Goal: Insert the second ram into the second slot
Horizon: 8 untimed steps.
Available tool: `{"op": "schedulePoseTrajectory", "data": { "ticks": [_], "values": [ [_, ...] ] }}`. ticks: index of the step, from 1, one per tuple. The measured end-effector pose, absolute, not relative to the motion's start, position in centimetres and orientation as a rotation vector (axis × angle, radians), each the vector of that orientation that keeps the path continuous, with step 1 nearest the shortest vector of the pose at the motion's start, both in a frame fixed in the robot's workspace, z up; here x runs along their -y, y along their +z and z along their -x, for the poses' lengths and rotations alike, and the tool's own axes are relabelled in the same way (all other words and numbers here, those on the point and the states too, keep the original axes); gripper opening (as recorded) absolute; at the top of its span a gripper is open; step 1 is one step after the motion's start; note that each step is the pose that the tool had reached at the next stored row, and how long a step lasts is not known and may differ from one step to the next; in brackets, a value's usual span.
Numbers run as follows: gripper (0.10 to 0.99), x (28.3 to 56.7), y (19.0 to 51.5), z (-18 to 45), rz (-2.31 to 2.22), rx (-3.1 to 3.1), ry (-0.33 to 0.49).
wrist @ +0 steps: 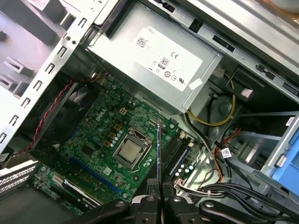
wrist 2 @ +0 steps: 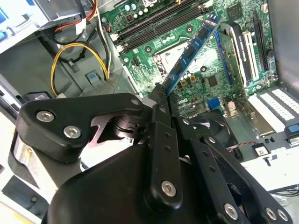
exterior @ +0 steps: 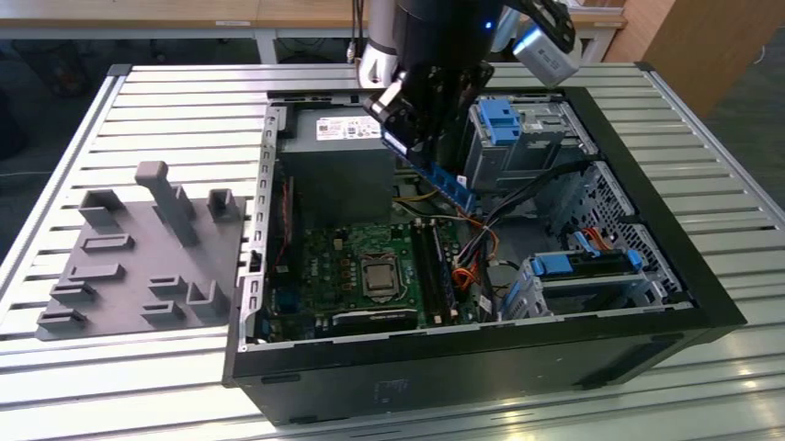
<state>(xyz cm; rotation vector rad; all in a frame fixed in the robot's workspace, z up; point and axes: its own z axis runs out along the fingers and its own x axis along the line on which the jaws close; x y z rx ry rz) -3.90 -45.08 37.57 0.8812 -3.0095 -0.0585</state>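
Black linkage of the gripper (wrist 2: 161, 91), closed narrow on the second ram (wrist 2: 191, 49) above the motherboard (wrist: 96, 128).
Held near its middle, the blue stick projected out on both sides of the fingertips at a tilt. One end hung past the processor socket (wrist: 132, 150) and near the memory slots (wrist: 175, 151), seated in none of them. Judged risks: the tilt could bring one corner down first, jamming the stick or scraping the slot wall. A small sideways offset could drop it into the wrong slot, or onto the socket lying just beside the line of travel. With only the middle pinched, pressing force could pivot or slip the stick between the fingers. Loose cables (exterior: 528, 188) to one side of the gripper could snag the arm.
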Motion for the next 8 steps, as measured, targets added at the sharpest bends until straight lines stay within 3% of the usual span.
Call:
{"op": "schedulePoseTrajectory", "data": {
  "ticks": [8],
  "values": [
    [0.137,45.08,37.57,3.9,-0.8,3.033,-0.059]
  ]
}}
